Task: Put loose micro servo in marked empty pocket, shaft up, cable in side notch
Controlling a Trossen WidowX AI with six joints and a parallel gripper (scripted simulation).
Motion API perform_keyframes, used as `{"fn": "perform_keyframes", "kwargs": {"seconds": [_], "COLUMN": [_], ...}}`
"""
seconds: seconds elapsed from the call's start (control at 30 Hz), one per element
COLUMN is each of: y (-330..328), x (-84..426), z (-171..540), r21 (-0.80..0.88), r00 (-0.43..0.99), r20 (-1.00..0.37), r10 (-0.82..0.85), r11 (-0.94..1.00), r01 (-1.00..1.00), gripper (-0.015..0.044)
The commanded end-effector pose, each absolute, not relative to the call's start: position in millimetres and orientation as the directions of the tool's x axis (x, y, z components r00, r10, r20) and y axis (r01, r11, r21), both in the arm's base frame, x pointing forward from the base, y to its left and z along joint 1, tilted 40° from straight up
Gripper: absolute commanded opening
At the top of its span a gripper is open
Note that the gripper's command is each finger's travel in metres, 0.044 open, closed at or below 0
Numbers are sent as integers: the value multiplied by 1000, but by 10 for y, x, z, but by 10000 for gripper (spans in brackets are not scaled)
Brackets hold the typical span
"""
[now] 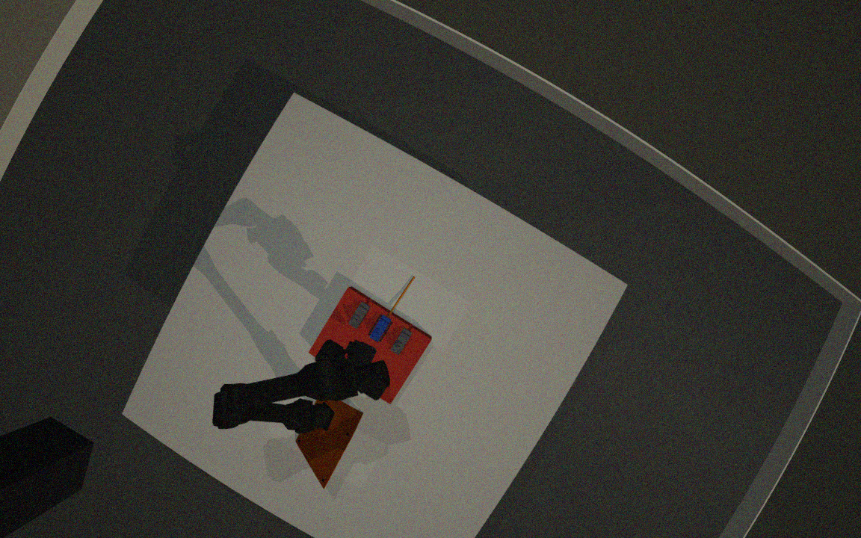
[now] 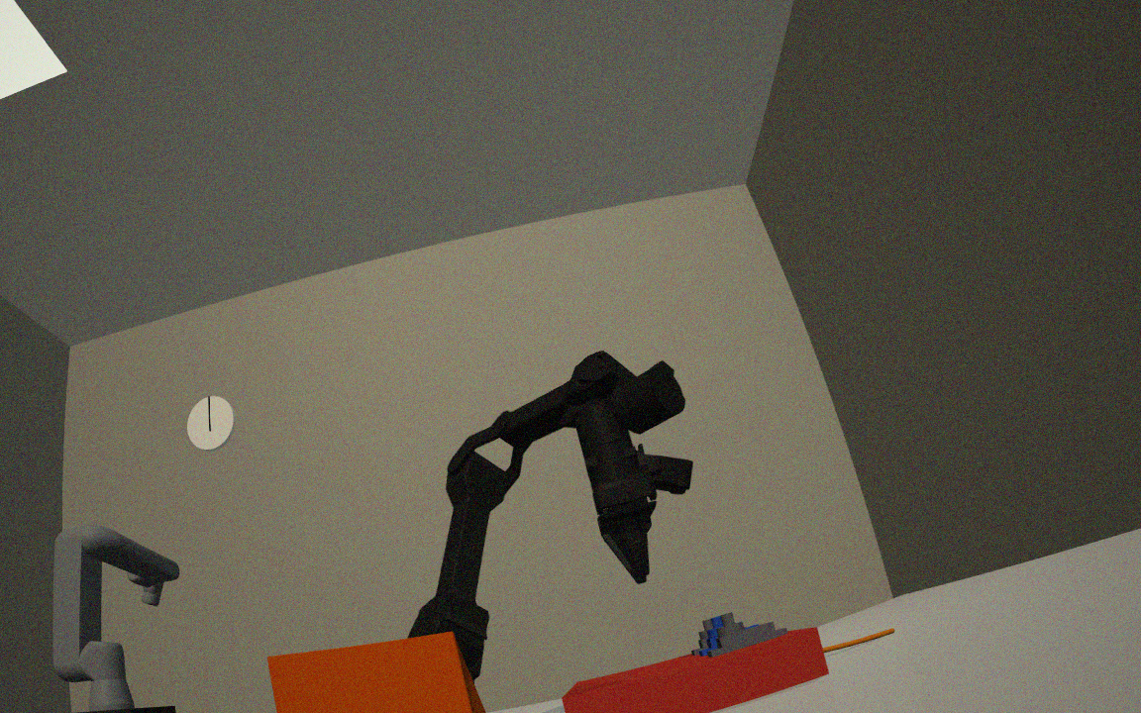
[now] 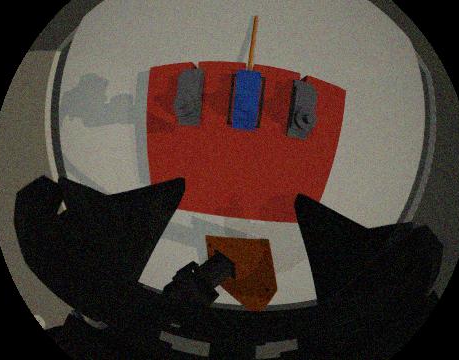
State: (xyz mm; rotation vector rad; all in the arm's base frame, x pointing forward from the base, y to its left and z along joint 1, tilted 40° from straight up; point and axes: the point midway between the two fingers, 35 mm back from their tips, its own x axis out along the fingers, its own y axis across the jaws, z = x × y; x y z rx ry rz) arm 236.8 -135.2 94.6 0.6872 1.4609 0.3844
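Pale and lit unevenly, the counter point(image 1: 487, 254) point(image 2: 1044, 611) point(image 3: 369, 45) carries the red deck point(image 1: 413, 365) point(image 2: 698, 682) point(image 3: 239, 165), where the blue servo point(image 1: 380, 328) point(image 2: 714, 631) point(image 3: 247, 100) stands in the pocket between two grey servos, its orange cable point(image 1: 401, 294) point(image 2: 858, 640) point(image 3: 253, 42) running out past the edge. The pincer point(image 2: 642, 580) point(image 3: 241, 192) has its fingers wide apart, holds nothing and hangs above the deck, away from the servo. The likeliest fault now would be a servo left slightly proud or tilted, if it was released before bottoming out; a stiff cable riding on the notch's lip could lift that end. A sideways or downward swing of the open fingers might clip a grey servo or the cable. Hard to make out: whether both ears lie flat, as the body hides the pocket floor; the shaft, blue on blue; and the cable's seating in the notch. From above, the arm covers the fingertips and part of the deck
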Motion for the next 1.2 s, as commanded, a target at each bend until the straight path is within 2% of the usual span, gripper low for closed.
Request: {"fn": "perform_keyframes", "kwargs": {"seconds": [0.0,0.33,1.17], "y": [-1324,-1613,-1613], "x": [2238,2224,2224], "z": [996,1302,1302], "r21": [637,594,594], "r00": [86,154,154], "r20": [-770,-804,-804], "r10": [632,574,574], "r11": [756,780,780], "r01": [152,195,195], "gripper": [440,440,440]}}
